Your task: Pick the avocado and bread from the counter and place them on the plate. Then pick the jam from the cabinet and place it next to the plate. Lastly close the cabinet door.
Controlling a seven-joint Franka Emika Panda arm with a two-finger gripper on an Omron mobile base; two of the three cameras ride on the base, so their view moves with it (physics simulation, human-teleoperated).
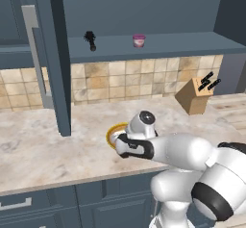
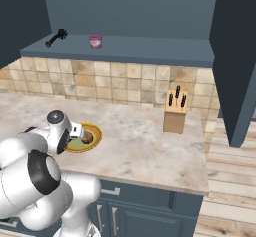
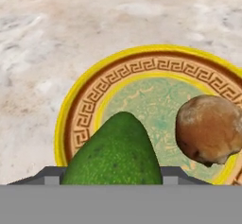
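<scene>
My gripper [image 3: 111, 179] is shut on the dark green avocado [image 3: 118, 152], which sits between the fingertips over the near side of the plate [image 3: 85, 105]. Whether the avocado touches the plate I cannot tell. The brown bread [image 3: 210, 128] lies on the plate's pale green centre, to the avocado's right. The yellow-rimmed plate [image 2: 97, 134] rests on the beige counter [image 1: 38, 150], partly hidden by my hand [image 1: 129, 145]. The pink jam [image 1: 139, 41] [image 2: 95, 41] stands on the shelf of the open cabinet [image 1: 182, 42]. The cabinet door [image 1: 50, 58] hangs open at the left.
A slim black object [image 1: 90, 40] [image 2: 56, 37] lies on the shelf left of the jam. A wooden knife block [image 1: 194, 96] [image 2: 175, 113] stands on the counter's right end. Another open door [image 2: 235, 56] hangs at the right. The counter's front edge runs close below the plate.
</scene>
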